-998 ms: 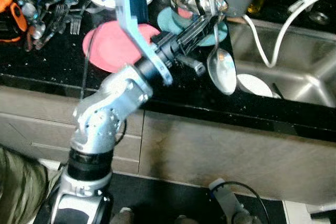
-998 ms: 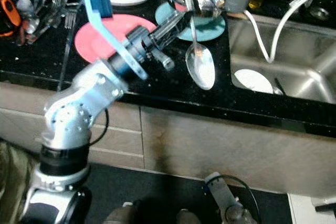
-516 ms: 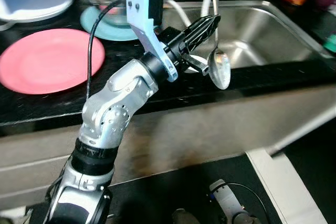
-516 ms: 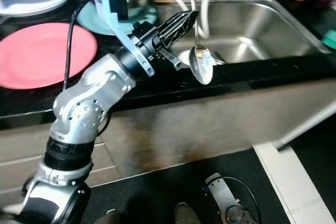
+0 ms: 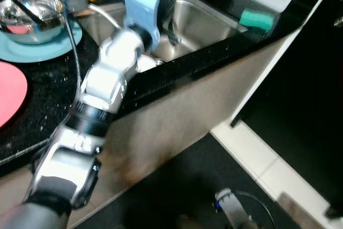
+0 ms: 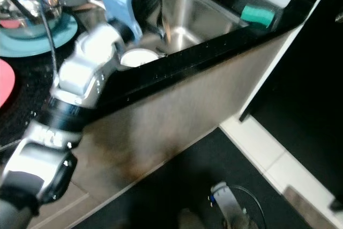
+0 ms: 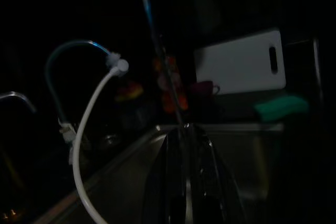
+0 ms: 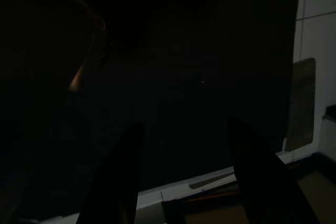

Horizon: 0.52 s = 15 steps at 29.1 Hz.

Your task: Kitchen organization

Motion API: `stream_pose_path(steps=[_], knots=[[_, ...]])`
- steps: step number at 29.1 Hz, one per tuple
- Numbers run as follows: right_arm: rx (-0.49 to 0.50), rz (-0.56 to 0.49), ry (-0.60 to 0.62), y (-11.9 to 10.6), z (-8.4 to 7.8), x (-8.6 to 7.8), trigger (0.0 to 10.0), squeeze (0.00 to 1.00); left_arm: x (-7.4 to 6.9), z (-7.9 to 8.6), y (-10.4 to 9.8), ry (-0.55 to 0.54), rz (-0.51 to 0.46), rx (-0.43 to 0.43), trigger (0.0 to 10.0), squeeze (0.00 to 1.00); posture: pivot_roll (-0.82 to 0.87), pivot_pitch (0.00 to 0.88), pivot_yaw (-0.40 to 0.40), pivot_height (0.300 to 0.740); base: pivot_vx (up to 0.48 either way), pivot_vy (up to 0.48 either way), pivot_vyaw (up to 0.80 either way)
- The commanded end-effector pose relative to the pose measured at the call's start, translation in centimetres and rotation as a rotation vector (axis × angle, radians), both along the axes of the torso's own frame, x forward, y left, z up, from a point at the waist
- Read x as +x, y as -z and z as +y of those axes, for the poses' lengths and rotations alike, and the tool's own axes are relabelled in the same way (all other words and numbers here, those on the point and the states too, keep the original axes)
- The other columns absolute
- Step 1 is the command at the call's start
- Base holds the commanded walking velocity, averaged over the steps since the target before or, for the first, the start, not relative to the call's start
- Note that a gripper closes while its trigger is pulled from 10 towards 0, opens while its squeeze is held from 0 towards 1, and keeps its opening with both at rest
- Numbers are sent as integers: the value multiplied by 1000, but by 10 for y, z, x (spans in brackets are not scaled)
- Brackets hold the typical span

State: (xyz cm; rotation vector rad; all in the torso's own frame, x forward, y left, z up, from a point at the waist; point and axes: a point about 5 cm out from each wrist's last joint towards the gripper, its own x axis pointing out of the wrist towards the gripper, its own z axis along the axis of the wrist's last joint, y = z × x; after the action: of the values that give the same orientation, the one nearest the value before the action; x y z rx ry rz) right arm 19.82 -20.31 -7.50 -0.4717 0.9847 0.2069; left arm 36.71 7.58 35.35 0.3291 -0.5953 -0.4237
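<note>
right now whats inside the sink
A white round dish lies near the front wall of the sink. The left hand hangs over the basin with a spoon, hiding part of its floor.

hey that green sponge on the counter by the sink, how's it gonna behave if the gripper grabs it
The green sponge looks soft, so it will probably squash and weigh little. Its blocky shape shouldn't roll. Lying near the counter edge, a push might knock it off.

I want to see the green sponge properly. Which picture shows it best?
The left eye view: the sponge lies bright and whole on the dark counter by the sink. The right eye view shows the same, slightly smaller. The left wrist view shows only a dim green shape. The right wrist view is too dark.
</note>
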Motion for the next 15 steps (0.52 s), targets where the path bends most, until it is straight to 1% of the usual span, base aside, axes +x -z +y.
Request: stream_pose_path(steps=[1, 3, 6, 10, 13, 14, 15], knots=[[-11, 3, 20, 0, -5, -1, 10000, 0, 5, -4, 0, -55, -64, 73, 10000, 0, -61, 173, -30, 740, 0, 0, 0], [-11, 5, 24, 0, -5, -2, 10000, 0, 10, -3, -3, -129, -109, 105, 10000, 0, -67, 175, -29, 740, 0, 0, 0], [-13, 8, 27, 1, -6, -3, 10000, 0, 15, -2, -5, -189, -158, 146, 10000, 0, -74, 180, -31, 740, 0, 0, 0], [-15, 8, 29, 1, -6, -3, 10000, 0, 20, -1, -5, -230, -190, 171, 10000, 0, -81, 185, -30, 740, 0, 0, 0], [-15, 8, 29, 1, -6, -4, 10000, 0, 24, 2, -4, -249, -193, 179, 10000, 0, -85, 190, -29, 740, 0, 0, 0], [-15, 8, 29, 1, -6, -4, 10000, 0, 26, 4, -4, -255, -186, 175, 10000, 471, -87, 192, -29, 740, 0, 0, 0], [-15, 8, 29, 1, -6, -4, 10000, 0, 28, 5, -3, -258, -181, 172, 10000, 471, -87, 193, -29, 740, 0, 0, 0]])
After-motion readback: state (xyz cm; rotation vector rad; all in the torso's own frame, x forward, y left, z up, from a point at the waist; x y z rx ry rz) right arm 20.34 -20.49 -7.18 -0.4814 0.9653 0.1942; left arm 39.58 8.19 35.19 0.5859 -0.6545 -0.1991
